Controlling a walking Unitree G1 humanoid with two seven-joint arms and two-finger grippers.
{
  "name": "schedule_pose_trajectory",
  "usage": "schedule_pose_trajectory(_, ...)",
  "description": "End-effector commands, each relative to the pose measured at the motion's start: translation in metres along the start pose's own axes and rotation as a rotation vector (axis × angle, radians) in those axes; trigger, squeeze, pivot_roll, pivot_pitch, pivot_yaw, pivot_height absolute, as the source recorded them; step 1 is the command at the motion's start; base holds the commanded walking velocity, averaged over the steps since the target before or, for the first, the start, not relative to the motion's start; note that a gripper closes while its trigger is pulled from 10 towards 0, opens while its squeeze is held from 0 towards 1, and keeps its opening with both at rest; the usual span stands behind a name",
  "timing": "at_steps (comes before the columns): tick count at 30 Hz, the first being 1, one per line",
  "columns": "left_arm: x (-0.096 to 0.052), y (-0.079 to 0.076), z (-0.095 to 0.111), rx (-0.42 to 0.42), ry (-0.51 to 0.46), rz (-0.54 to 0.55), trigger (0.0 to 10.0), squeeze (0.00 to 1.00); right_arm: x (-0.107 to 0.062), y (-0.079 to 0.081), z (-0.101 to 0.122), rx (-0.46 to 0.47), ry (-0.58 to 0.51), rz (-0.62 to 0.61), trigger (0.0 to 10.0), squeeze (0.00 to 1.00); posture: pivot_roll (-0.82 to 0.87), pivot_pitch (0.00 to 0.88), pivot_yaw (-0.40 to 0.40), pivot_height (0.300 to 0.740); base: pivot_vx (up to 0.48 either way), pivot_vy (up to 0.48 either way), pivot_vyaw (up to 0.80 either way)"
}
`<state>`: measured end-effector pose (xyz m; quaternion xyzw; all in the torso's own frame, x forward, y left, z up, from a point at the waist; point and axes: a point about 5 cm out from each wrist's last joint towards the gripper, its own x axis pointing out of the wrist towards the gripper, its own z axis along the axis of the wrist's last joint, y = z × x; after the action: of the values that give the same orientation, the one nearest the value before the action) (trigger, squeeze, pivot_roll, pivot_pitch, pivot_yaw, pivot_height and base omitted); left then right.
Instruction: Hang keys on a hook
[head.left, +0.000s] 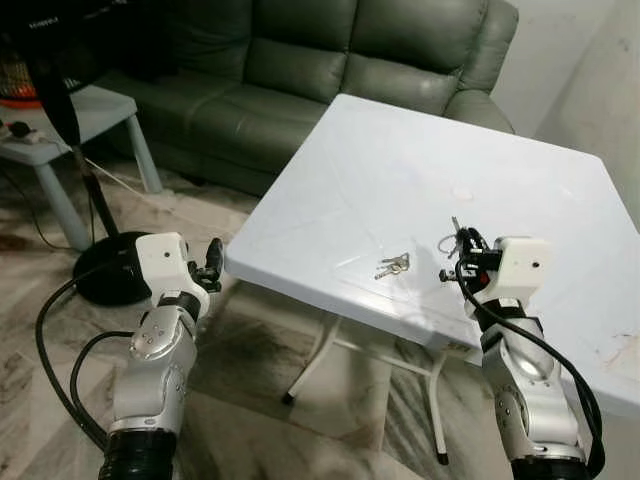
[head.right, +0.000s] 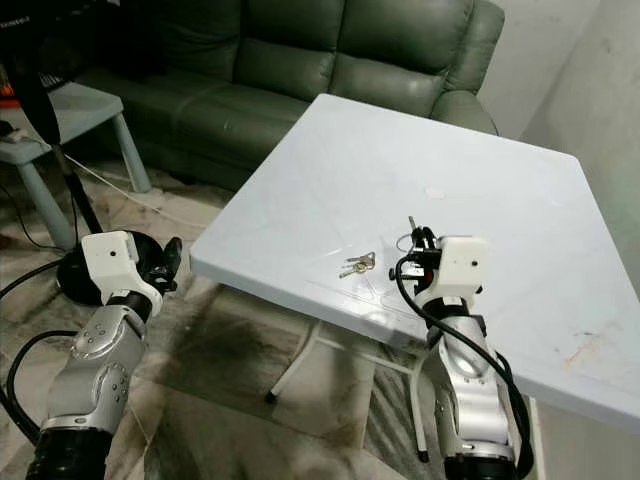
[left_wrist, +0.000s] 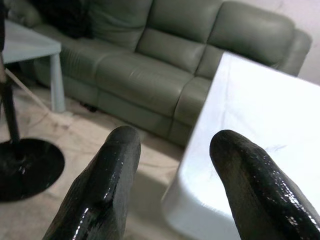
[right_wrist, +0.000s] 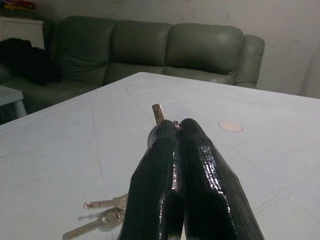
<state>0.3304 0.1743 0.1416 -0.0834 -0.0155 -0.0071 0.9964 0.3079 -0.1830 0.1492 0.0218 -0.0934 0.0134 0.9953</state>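
Note:
A small bunch of silver keys (head.left: 392, 265) lies on the white table (head.left: 400, 170) near its front edge. My right gripper (head.left: 462, 240) hovers just right of them, shut on another key (right_wrist: 158, 112) whose metal tip sticks up between the fingers (right_wrist: 200, 165). A thin ring (head.left: 446, 243) hangs beside that gripper. In the right wrist view the loose keys (right_wrist: 102, 216) lie below and beside the fingers. My left gripper (head.left: 212, 258) is open, off the table's left corner over the floor, with nothing between its fingers (left_wrist: 117, 170).
A green leather sofa (head.left: 300, 70) stands behind the table. At the far left are a pale side table (head.left: 90, 110) and a fan's black round base (head.left: 105, 268) with cables on the marbled floor. A white wall (head.left: 600, 70) is at the right.

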Motion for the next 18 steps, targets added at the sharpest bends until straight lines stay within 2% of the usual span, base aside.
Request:
schedule_pose_trajectory(1, 0.004, -0.0058, -0.0005, 0.005, 0.001, -0.042, 10.0, 0.0, -0.0019, -0.0073, -0.0009, -0.003, -0.006, -0.033, 10.0, 0.0, 0.03, 0.0, -0.067, 0.74, 0.0, 0.0, 0.0)
schedule_pose_trajectory(8, 0.0098, -0.0088, -0.0024, 0.003, -0.003, -0.085, 10.0, 0.0, -0.0024, -0.0114, -0.0032, -0.025, -0.01, -0.039, 10.0, 0.0, 0.02, 0.0, -0.06, 0.74, 0.0, 0.0, 0.0)
schedule_pose_trajectory(18, 0.0077, -0.0093, -0.01, 0.003, 0.01, -0.119, 10.0, 0.0, -0.0011, -0.0085, -0.0083, -0.051, 0.013, -0.016, 10.0, 0.0, 0.01, 0.0, -0.051, 0.74, 0.0, 0.0, 0.0)
